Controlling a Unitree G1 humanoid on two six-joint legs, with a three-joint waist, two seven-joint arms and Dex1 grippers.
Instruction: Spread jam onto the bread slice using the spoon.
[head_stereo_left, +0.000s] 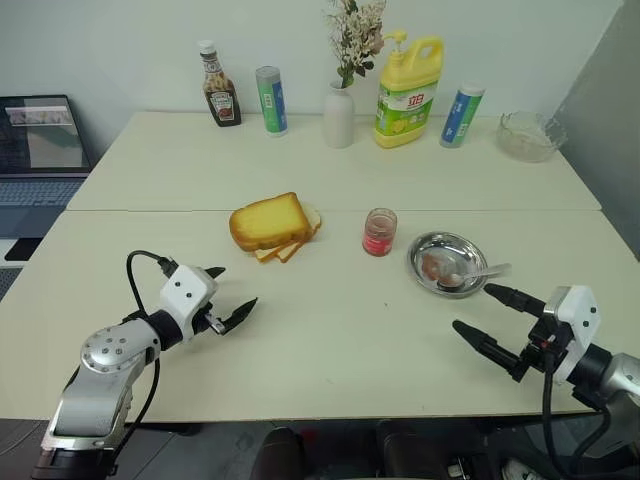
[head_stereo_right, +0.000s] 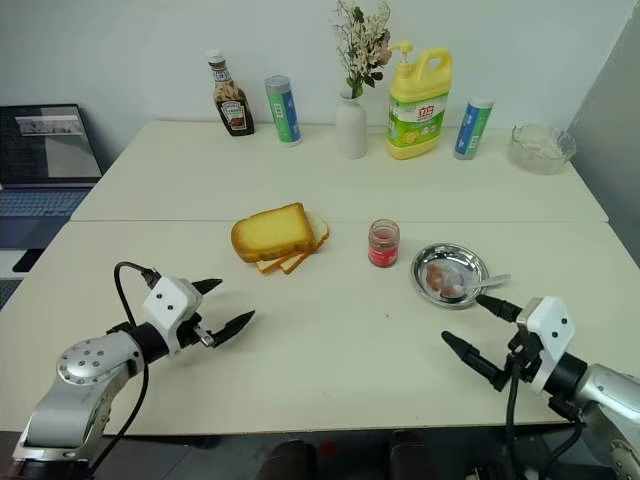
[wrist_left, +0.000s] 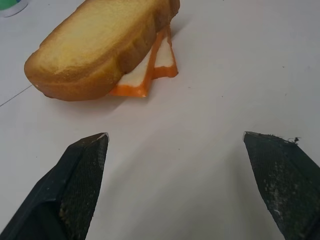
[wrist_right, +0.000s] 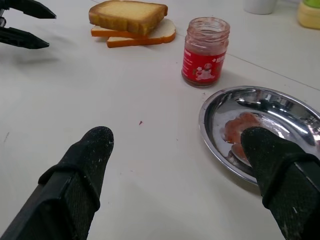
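On matte table, thick golden bread slice (head_stereo_left: 267, 221), both grippers' ridged black fingers (wrist_left: 82, 170) apart.

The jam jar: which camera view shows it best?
The right wrist view: the jam jar is close, with its open mouth, red label and smeared glass plain. Both head views show it small, between the bread and the metal dish.

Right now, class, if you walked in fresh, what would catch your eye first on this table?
Probably the thick golden bread slice on thinner slices at mid-table, with the small jam jar to its right. Beside that sits a shiny metal dish holding the spoon, while the left gripper and right gripper hover open nearer the front edge.
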